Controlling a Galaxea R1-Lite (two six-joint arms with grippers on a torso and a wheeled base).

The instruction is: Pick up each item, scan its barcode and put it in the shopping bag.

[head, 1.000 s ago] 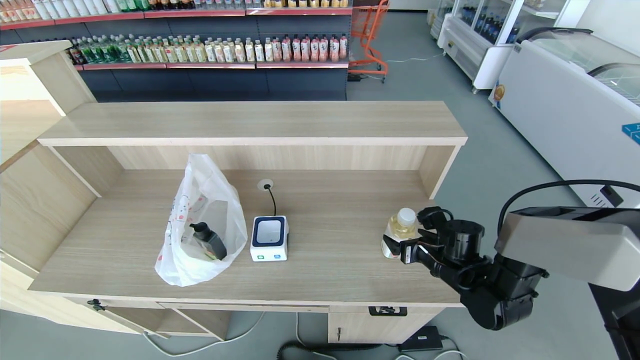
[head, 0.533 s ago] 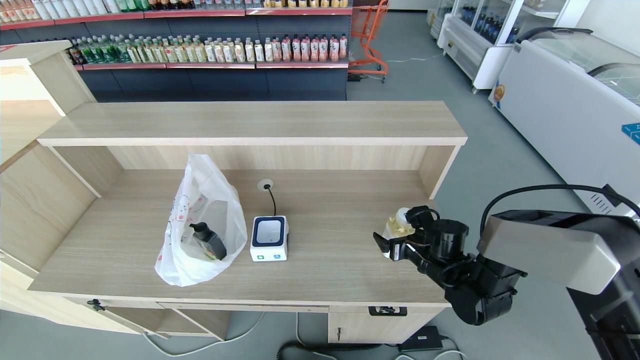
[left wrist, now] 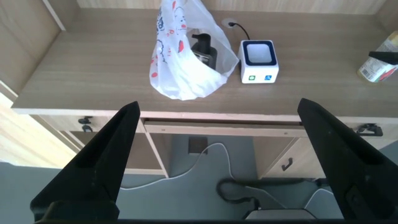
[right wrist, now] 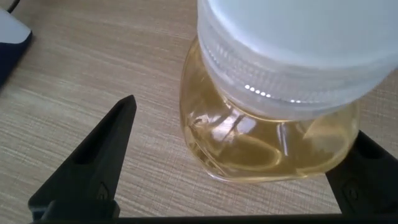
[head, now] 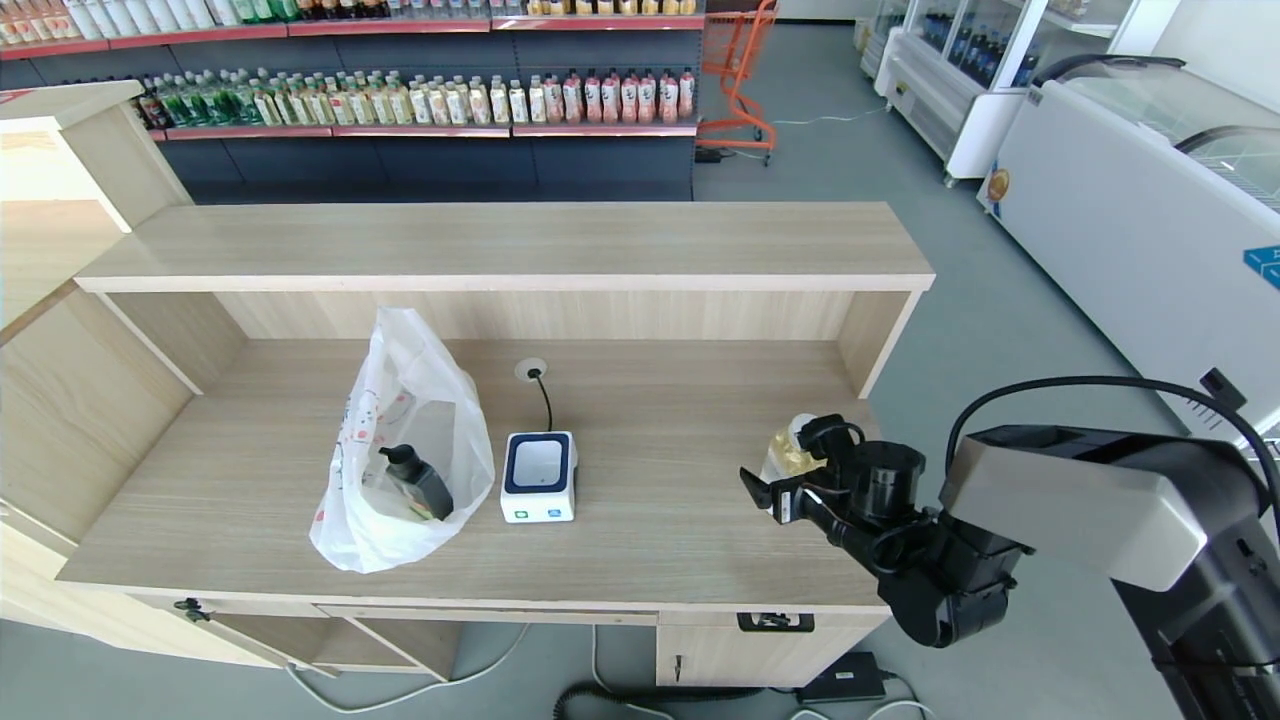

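Observation:
A clear bottle of yellow liquid [head: 788, 452] with a white cap stands at the right end of the wooden counter [head: 660, 400]. My right gripper [head: 795, 465] is open around it, one finger on each side, and the bottle [right wrist: 267, 137] sits close between them. The white shopping bag [head: 400, 430] stands at the left with a dark pump bottle [head: 420, 482] inside. A white barcode scanner [head: 539, 476] sits beside the bag. My left gripper [left wrist: 219, 111] hangs open in front of the counter's front edge, holding nothing, with the bag [left wrist: 180, 56], scanner [left wrist: 258, 59] and bottle [left wrist: 376, 65] beyond it.
A raised shelf [head: 500, 245] and side walls enclose the counter at the back and ends. The scanner's black cable [head: 545, 400] runs to a hole in the counter. Bare counter lies between scanner and bottle.
My right arm has moved left toward the yellow bottle, so its open fingers now flank it. The bag, scanner and left arm have not moved.

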